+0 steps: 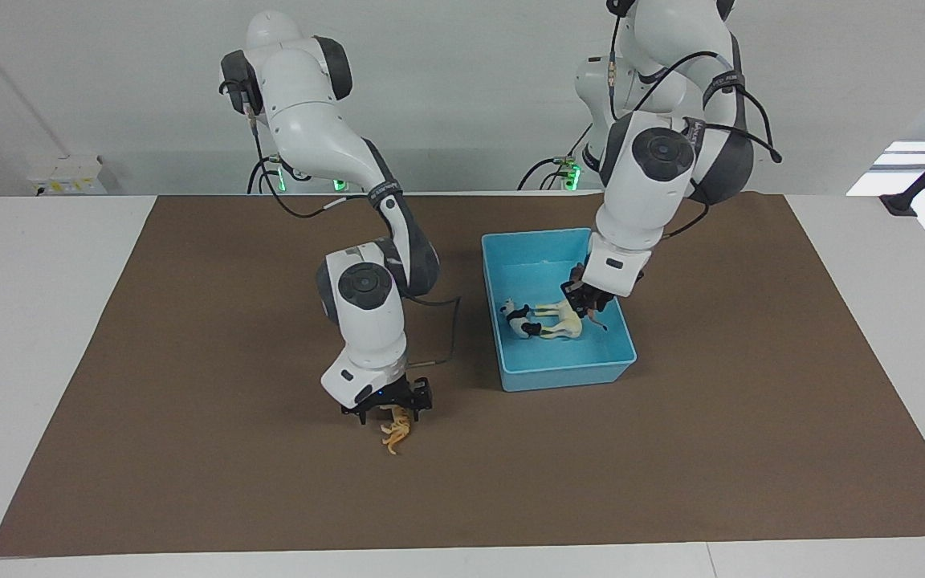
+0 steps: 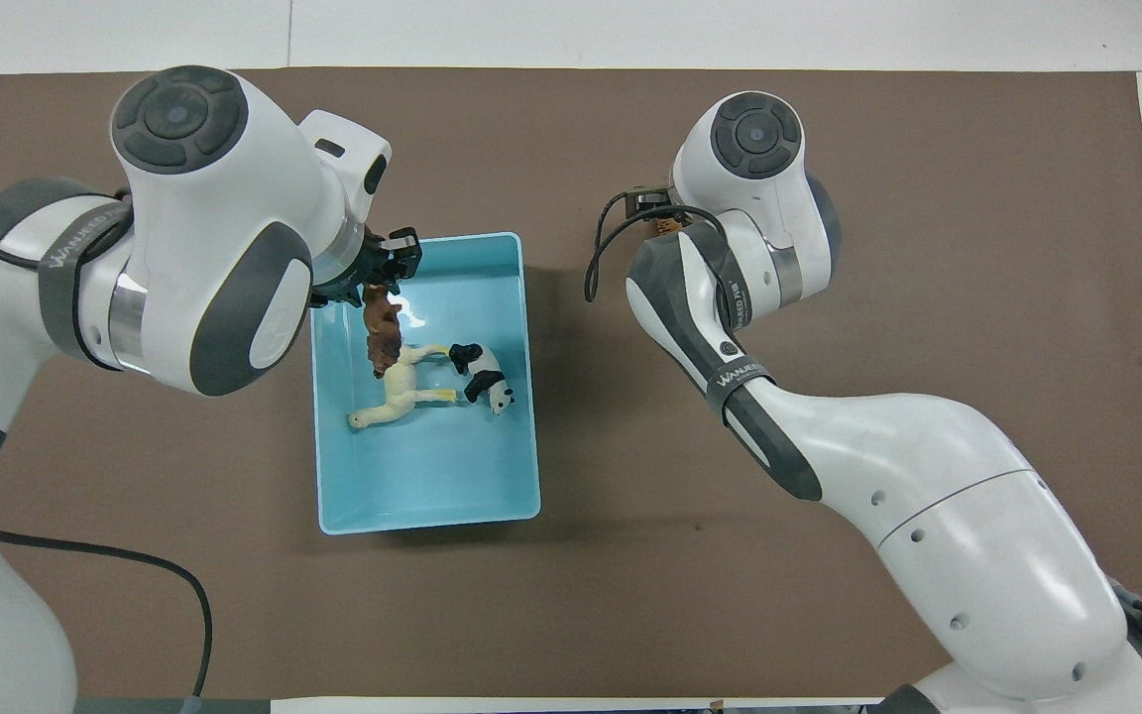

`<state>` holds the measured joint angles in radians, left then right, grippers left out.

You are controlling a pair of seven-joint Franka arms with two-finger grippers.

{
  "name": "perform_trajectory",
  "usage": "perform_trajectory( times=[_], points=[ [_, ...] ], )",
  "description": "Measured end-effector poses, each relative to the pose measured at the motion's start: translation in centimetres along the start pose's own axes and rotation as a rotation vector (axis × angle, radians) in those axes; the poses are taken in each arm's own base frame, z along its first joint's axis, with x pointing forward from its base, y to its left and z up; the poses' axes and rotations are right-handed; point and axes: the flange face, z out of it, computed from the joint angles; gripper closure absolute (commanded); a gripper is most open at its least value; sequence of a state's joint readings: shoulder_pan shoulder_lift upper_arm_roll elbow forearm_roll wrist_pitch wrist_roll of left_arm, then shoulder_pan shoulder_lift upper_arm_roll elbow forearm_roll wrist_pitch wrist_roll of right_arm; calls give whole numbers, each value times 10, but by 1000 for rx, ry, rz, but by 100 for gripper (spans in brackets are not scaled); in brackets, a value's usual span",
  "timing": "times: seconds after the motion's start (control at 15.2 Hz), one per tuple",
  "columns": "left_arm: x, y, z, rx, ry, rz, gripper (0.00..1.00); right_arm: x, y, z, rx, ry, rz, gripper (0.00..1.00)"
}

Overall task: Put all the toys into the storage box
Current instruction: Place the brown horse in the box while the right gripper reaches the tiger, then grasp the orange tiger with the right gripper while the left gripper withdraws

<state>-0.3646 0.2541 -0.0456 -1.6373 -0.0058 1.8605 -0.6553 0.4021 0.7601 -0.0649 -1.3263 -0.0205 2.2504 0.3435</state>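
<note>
storage box (image 1: 567,373) sits mid-bench on the brown mat (image 1: 189,361), near the robots' edge of it. cream long-necked toy (image 1: 563,321) lies on its side in the box, panda (image 1: 520,321) touching its legs on the side toward the right arm's end. brown shaggy toy (image 2: 383,337) is inside the box outline, over the cream toy's back. left hand (image 1: 587,305) is right above it, over the box wall toward the left arm's end; looks like the toy hangs from it, but can't tell if it's gripped or let go. tiger (image 1: 397,432) lies on the mat, outside the box, farther from the robots and toward the right arm's end. right hand (image 1: 389,409) is low over the tiger's nearer end, open, nothing held; contact unclear
</note>
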Motion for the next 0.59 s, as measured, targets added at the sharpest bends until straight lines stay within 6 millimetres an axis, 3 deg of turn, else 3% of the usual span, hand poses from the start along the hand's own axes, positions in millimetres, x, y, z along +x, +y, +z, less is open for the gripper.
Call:
perform_trajectory(
  times=[0.07, 0.13, 0.2, 0.33, 0.59],
  points=[
    [1, -5, -5, -2, 5, -7, 0, -1, -1, 4, 1, 2, -2, 3],
    [2, -13, -15, -7, 16, -18, 0, -2, -1, 8, 2, 4, -2, 55],
    [3, -23, -29, -14, 28, -30, 0, -3, -1, 12, 7, 16, 1, 100],
    [4, -53, -65, -25, 50, -44, 0, -7, 0, 22, 19, 42, 13, 100],
    [4, -146, -119, -2, 18, 92, 0, -11, -12, 11, 12, -11, 24, 100]
  ],
)
